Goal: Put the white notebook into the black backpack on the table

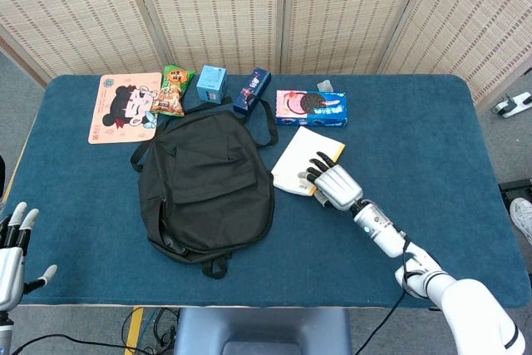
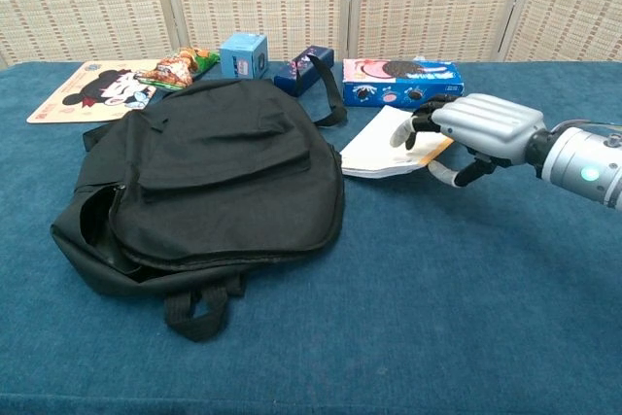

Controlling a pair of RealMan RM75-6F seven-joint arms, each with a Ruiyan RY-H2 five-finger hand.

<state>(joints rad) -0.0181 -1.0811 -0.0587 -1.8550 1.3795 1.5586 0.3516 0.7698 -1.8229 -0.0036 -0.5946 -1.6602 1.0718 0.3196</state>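
Gripping the notebook [image 2: 381, 150] by its near edge with my right hand [image 2: 465, 133], I hold it just beside the backpack [image 1: 204, 179], tilted for carrying to the opening, while my left hand [image 1: 12, 253] idles empty, fingers spread, off the table [image 1: 432, 155].

Bright, even overhead light, both views sharp; soft shadows only, and the black backpack [image 1: 206, 180] swallows detail.
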